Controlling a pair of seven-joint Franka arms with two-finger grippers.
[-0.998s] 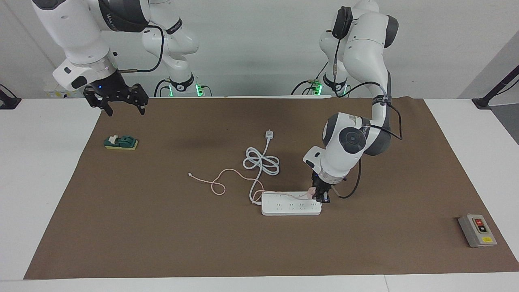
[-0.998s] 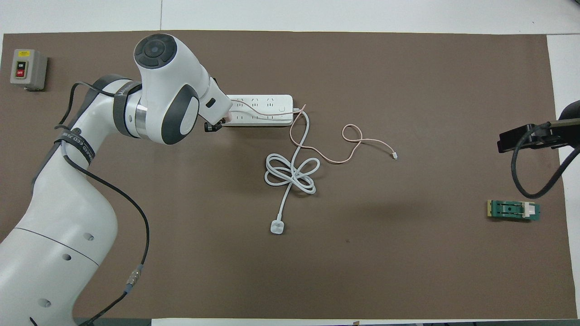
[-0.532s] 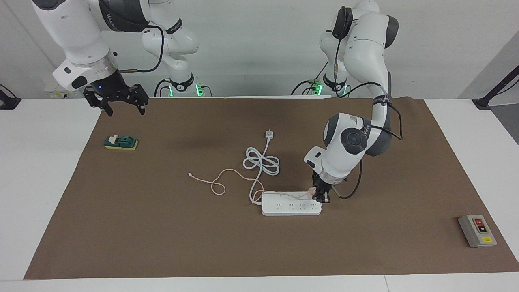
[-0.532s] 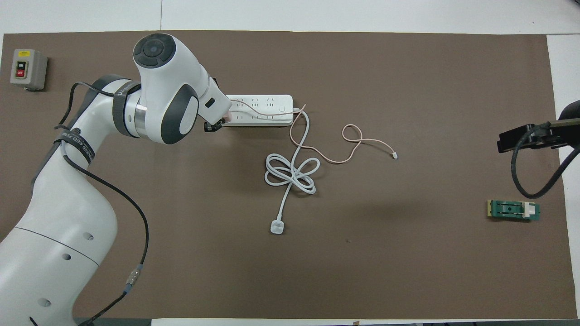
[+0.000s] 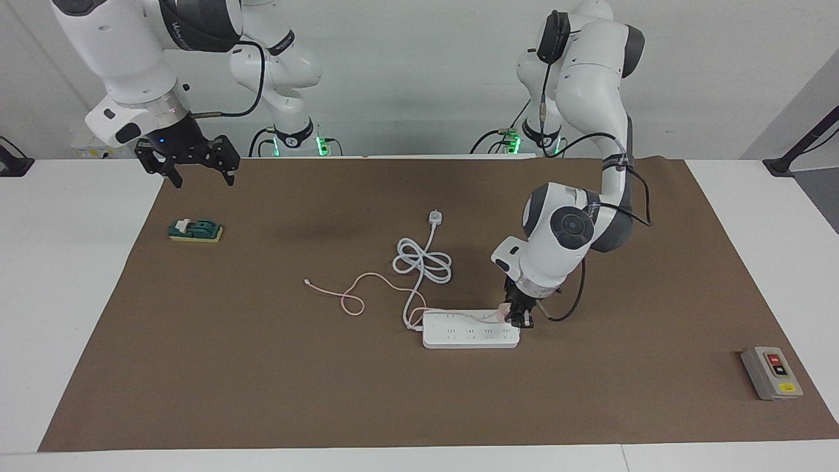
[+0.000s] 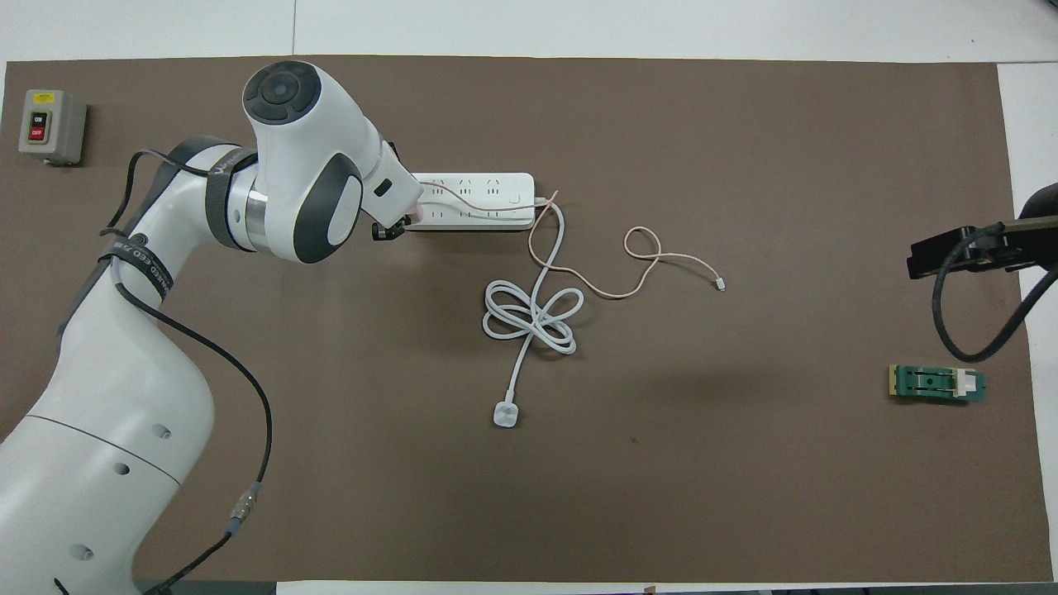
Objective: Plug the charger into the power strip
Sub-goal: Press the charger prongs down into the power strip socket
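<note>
Brown matting covered the surface (image 5: pixel 196 393), and the power strip (image 5: pixel 470 333) lay flat on it, its long axis running from one arm's end of the surface toward the other. The left claw (image 5: pixel 520 319) stood pressed shut on the charger (image 5: pixel 504 310), right at the strip's end toward the left arm. The sockets lay just beside and below the charger, which already sat in the end socket, so I judged the coming move to be opening the left claw to let it go. The pink cable (image 5: pixel 354 296) trailed over the strip. The right claw (image 5: pixel 196 169) waited, wide open and empty, over the mat's corner above the green switch (image 5: pixel 195 230).
</note>
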